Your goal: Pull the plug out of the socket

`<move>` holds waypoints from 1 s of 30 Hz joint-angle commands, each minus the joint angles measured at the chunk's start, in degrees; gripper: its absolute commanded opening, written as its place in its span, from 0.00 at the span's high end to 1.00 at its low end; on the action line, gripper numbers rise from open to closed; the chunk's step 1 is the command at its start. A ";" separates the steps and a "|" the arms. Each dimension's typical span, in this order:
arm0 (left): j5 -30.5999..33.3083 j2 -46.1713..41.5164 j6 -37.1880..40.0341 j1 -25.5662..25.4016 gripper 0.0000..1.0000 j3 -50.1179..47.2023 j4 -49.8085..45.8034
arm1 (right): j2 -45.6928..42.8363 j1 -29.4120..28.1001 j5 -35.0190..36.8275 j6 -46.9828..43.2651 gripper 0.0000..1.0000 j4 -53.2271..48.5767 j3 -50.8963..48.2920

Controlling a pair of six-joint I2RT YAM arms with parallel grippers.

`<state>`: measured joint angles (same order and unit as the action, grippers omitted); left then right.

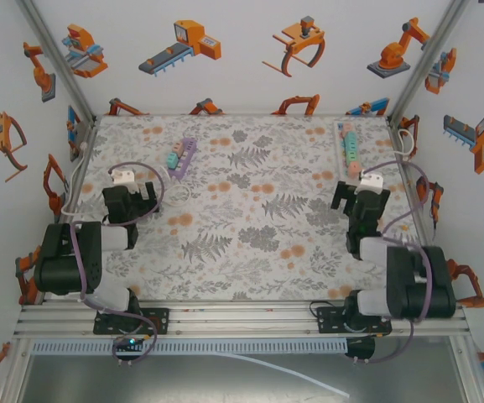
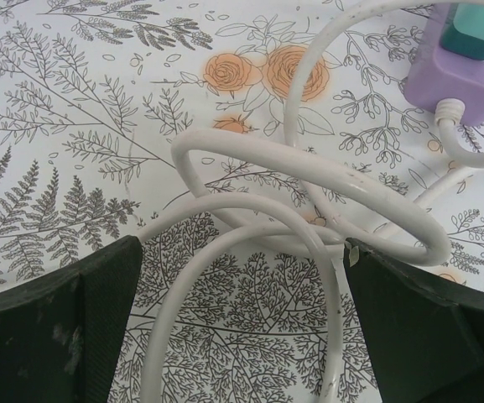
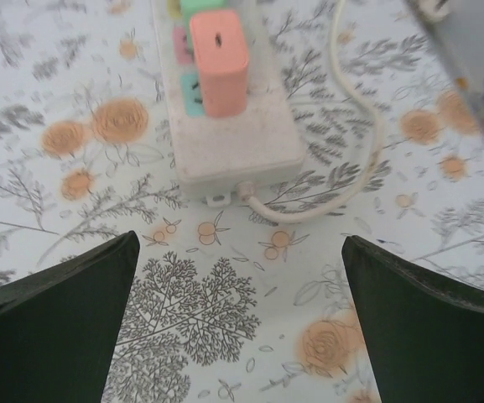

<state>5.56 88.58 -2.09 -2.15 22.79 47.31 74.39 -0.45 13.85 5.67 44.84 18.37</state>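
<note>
Both my grippers stand wide apart and hold nothing. My right gripper hovers low over the flowered table, its fingers framing bare cloth just short of the near end of the white power strip, which lies toward the far right corner of the table. A salmon plug stands upright near that end of the strip, with other coloured plugs beside and behind it. I take it as my target, since it is the one straight ahead of me. My left gripper hangs over a loose coil of white cable. Past the coil, up to the right, is the end of a purple power strip with a teal plug in it. To do the approach well, I should move the right gripper forward and a little left until the salmon plug stands between the fingers. Then I should come down so the pads meet two opposite sides low on its body, and close squarely. The strip looks light and will likely lift with the plug, so the pull should go straight along the pins, not at a slant. If it does lift, a short firm tug may work better than a slow haul. The strip's cord curls off to the right, beside my path, and I should avoid snagging it.
</note>
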 commanded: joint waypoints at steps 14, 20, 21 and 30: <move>19.43 -37.54 -15.60 -14.98 0.03 13.46 -45.06 | -14.96 0.36 -9.85 20.08 0.03 -62.47 33.67; -3.45 -39.06 -29.52 -18.76 0.03 27.55 -59.11 | 7.35 0.36 -7.87 13.39 0.03 -75.03 56.26; -5.57 -38.17 -30.70 -20.61 0.03 30.11 -61.05 | 10.95 0.36 -6.57 12.25 0.02 -75.73 59.56; -9.97 -35.72 -27.24 -38.85 0.03 43.22 -73.95 | 38.49 0.67 0.77 -1.69 0.01 -77.96 80.52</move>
<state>-1.21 53.82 -28.93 -38.00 63.83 -19.27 107.90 -0.25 11.88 11.42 -29.45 94.89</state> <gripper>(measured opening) 0.973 0.992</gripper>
